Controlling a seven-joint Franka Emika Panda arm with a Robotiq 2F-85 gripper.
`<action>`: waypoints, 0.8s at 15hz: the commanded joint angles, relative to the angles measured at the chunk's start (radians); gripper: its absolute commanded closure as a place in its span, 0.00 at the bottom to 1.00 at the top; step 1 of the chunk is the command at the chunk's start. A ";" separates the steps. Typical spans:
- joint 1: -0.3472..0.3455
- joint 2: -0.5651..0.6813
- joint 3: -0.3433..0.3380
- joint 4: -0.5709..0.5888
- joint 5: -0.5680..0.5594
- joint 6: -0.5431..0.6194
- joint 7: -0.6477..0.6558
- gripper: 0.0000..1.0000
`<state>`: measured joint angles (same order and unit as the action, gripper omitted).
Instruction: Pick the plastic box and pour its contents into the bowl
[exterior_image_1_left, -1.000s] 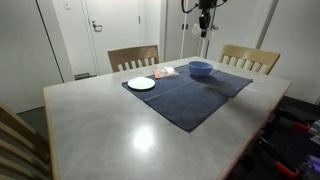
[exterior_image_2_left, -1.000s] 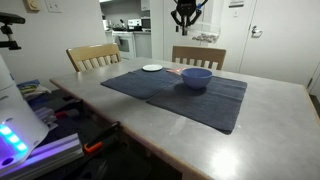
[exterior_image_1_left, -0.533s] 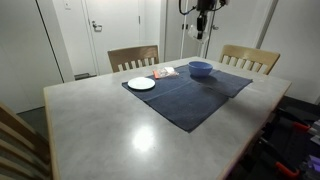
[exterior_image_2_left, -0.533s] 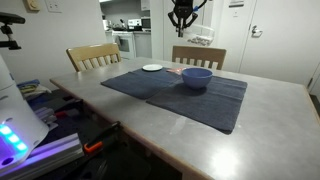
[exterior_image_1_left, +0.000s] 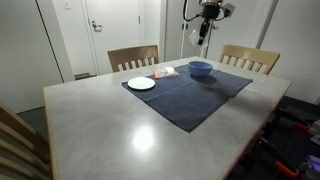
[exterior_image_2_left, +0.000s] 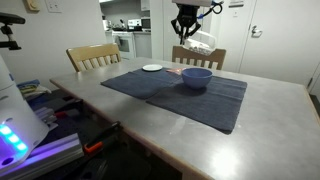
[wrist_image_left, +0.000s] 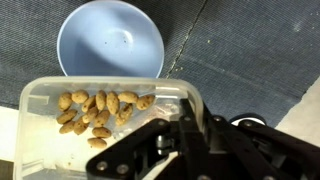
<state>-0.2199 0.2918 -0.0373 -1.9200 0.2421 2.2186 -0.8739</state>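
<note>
A: Where is the plastic box (wrist_image_left: 50, 100) at this moment?

B: High in the air over the table. The gripper (wrist_image_left: 190, 115) has its jaws pressed together on the box's near wall, pinching the rim, so the tub juts out in front of the fingers.

A: Why take it by one edge?

B: My guess is that an edge grip leaves the open top free, so a roll of the wrist would tip the far side down. In the wrist view the bowl (wrist_image_left: 110, 40) sits just beyond that far edge, so the box looks lined up for pouring.

A: Is anything in the bowl?

B: No, it is empty. The nut-like pieces (wrist_image_left: 98, 110) lie in a loose heap on the box floor, toward the wall next to the bowl. In one of the exterior views the box is too small to judge its tilt.

A: What is underneath?

B: A dark blue cloth (exterior_image_1_left: 190, 95) is spread cornerwise on a pale grey table (exterior_image_1_left: 100, 130), and the bowl stands near the cloth's far corner. A white plate (exterior_image_1_left: 141, 84) and an orange-and-white packet (exterior_image_1_left: 165, 72) rest along another edge of the cloth. They are apart from the bowl and probably clear of any spill.

A: And the room?

B: Two wooden chairs (exterior_image_1_left: 133, 57) stand at the table's far side, with white doors (exterior_image_1_left: 100, 30) behind them. The tabletop is glossy enough to mirror a ceiling light.
</note>
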 joint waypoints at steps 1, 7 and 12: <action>-0.025 -0.034 0.018 -0.058 0.072 0.050 -0.116 0.98; -0.012 -0.033 0.027 -0.076 0.134 0.067 -0.221 0.98; -0.019 -0.027 0.049 -0.112 0.221 0.121 -0.285 0.98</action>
<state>-0.2253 0.2916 -0.0062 -1.9723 0.3969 2.2792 -1.0957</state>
